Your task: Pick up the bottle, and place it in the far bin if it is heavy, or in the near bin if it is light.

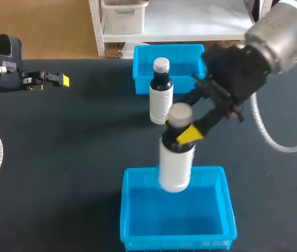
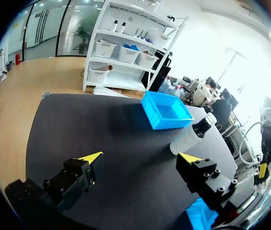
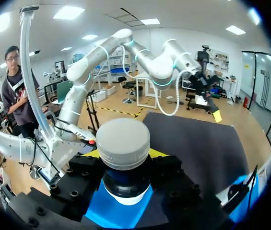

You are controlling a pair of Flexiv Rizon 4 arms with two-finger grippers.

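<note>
A bottle with a white label, dark neck and pale cap hangs upright over the near blue bin. My right gripper is shut on its neck, just below the cap. In the right wrist view the cap sits between the two fingers, with the near bin showing underneath. The far blue bin stands at the table's back edge. My left gripper is off at the far left above the table, open with nothing in it.
A second bottle of the same kind stands upright on the black tabletop just in front of the far bin, close behind the held one. The left wrist view shows that bottle beside the far bin.
</note>
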